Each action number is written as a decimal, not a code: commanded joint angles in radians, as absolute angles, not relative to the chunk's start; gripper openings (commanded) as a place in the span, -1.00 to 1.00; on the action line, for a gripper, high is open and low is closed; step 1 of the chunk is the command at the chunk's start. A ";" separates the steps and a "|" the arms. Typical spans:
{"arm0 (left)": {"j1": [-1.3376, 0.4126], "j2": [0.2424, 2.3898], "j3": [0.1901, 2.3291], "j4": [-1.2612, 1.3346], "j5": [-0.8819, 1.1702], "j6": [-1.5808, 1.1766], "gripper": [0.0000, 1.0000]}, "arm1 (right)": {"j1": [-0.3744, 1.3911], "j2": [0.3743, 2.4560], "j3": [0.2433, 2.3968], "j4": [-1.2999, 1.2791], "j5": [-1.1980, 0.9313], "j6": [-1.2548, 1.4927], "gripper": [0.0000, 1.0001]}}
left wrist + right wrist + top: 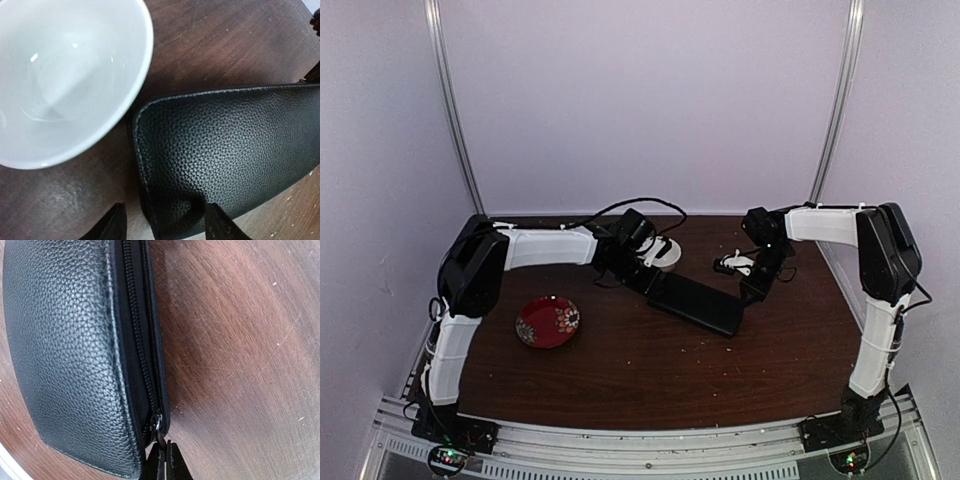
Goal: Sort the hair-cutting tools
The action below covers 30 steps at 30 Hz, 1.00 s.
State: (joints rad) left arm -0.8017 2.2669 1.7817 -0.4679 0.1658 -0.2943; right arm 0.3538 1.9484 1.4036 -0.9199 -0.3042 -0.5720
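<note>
Right now your left claw point(164, 210) is released. Its two fingers point(116, 225) stand apart over the far-left corner of the black case point(695, 302). One finger is over the bare desk point(650, 370) just outside the case's edge, and the other is over the pebbled lid. You can see a gap between the outer finger and the stitched edge, so nothing is gripped there.

Your right claw point(165, 455) is clenched at the opposite, near-right end of the case. Its tips are pinched on the small metal zipper pull point(158, 429). The zipper point(137, 340) runs closed along the whole side that the right wrist view shows.

The case lies slantwise in the middle of the desk, from far left to near right, with one of your arms at each end. A white bowl point(65, 85) stands just beside the corner under your left claw, and only a thin strip of desk shows between its rim and the case. That bowl crowds the left claw on its far side. A red patterned plate point(532, 325) sits well apart, on the near left.

You cannot tell where the hair-cutting tools are; no view shows them clearly.
</note>
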 commanded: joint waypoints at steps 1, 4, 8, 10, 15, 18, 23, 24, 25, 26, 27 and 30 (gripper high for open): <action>-0.794 2.288 1.815 -0.405 0.237 -0.373 0.07 | 0.365 1.953 1.434 -0.905 -0.287 -0.580 -1.00; -0.787 2.300 1.807 -0.385 0.259 -0.387 -0.02 | 0.369 1.955 1.435 -0.907 -0.287 -0.582 -1.00; -0.779 2.303 1.781 -0.358 0.295 -0.399 -0.20 | 0.377 1.956 1.438 -0.907 -0.287 -0.585 -1.00; -0.778 2.300 1.769 -0.352 0.305 -0.402 -0.32 | 0.379 1.957 1.438 -0.908 -0.288 -0.585 -1.00; -0.778 2.289 1.736 -0.342 0.340 -0.416 -0.54 | 0.385 1.959 1.437 -0.903 -0.289 -0.586 -1.00; -0.778 2.272 1.708 -0.333 0.337 -0.423 -0.53 | 0.386 1.957 1.435 -0.900 -0.288 -0.589 -1.00; -0.775 2.268 1.701 -0.328 0.297 -0.435 -0.19 | 0.392 1.960 1.437 -0.900 -0.291 -0.598 -1.00; -0.774 2.270 1.704 -0.328 0.285 -0.439 -0.07 | 0.395 1.961 1.438 -0.900 -0.290 -0.601 -1.00; -0.773 2.273 1.704 -0.321 0.282 -0.440 0.01 | 0.397 1.963 1.437 -0.899 -0.287 -0.604 -1.00; -0.772 2.280 1.708 -0.319 0.285 -0.440 0.04 | 0.399 1.962 1.435 -0.897 -0.287 -0.605 -1.00; -0.770 2.290 1.719 -0.319 0.296 -0.440 0.02 | 0.400 1.960 1.431 -0.894 -0.287 -0.606 -1.00; -0.769 2.318 1.751 -0.309 0.372 -0.437 -0.10 | 0.402 1.957 1.426 -0.887 -0.290 -0.604 -1.00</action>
